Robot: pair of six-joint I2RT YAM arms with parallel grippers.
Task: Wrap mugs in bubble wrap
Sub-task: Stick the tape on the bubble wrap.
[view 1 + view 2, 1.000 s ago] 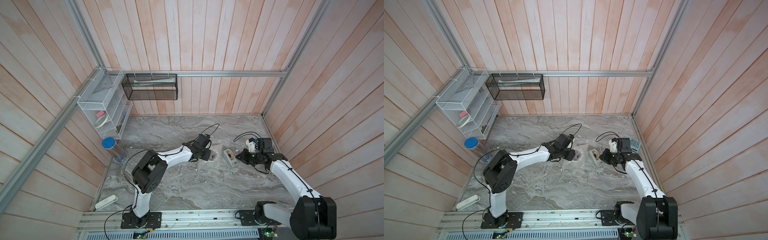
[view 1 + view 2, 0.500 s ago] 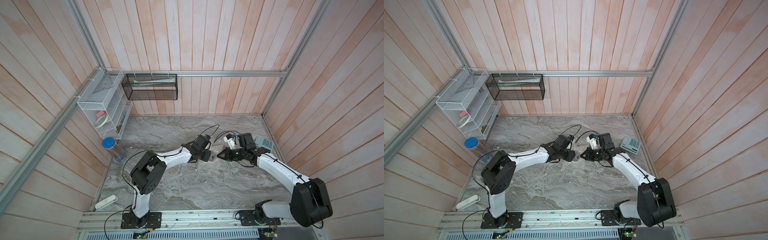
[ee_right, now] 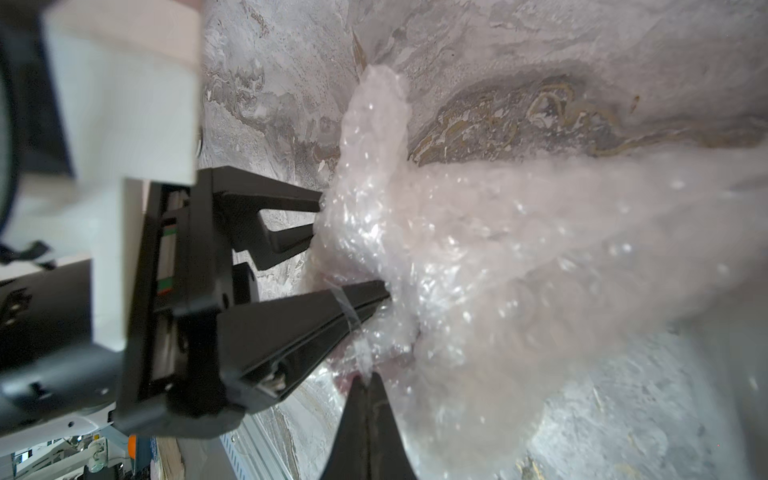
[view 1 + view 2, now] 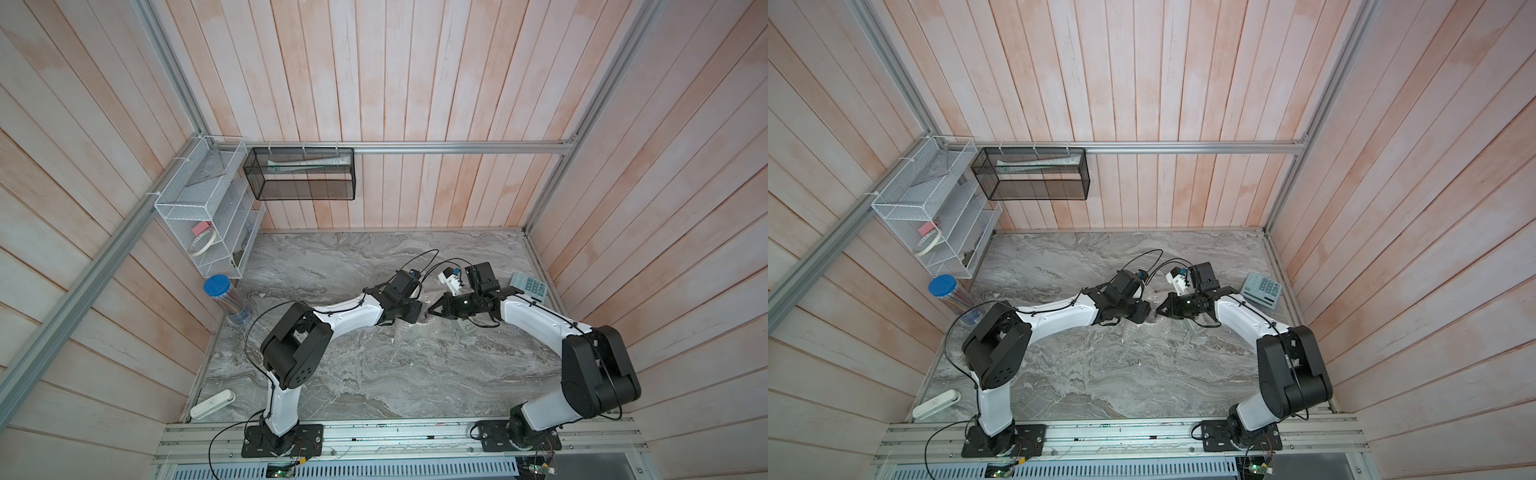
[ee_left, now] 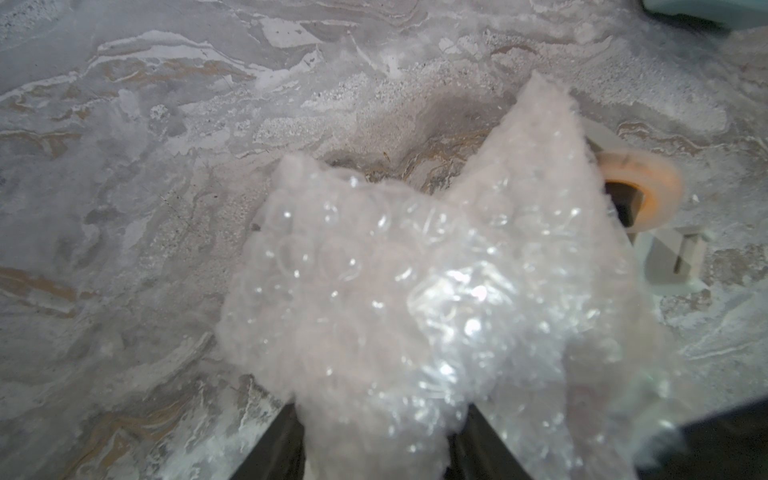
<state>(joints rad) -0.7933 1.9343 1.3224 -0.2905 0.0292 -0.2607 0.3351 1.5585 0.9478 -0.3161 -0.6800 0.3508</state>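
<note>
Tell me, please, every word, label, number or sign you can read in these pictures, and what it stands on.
None can be read.
Calculator keys: markings too small to read.
Pale tube in the black mesh basket: any print is too small to read.

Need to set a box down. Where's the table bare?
Bare: mid-front of the table, by the mounting rail; also along the back wall. Crowded: left gripper and right gripper at the bubble wrap, tape dispenser, calculator.

The right arm (image 4: 536,319) has swung its shut jaws from the tape dispenser (image 4: 466,327) across to the bubble wrap (image 3: 457,249) held by the left arm (image 4: 345,318), uncovering the calculator (image 4: 533,284).
</note>
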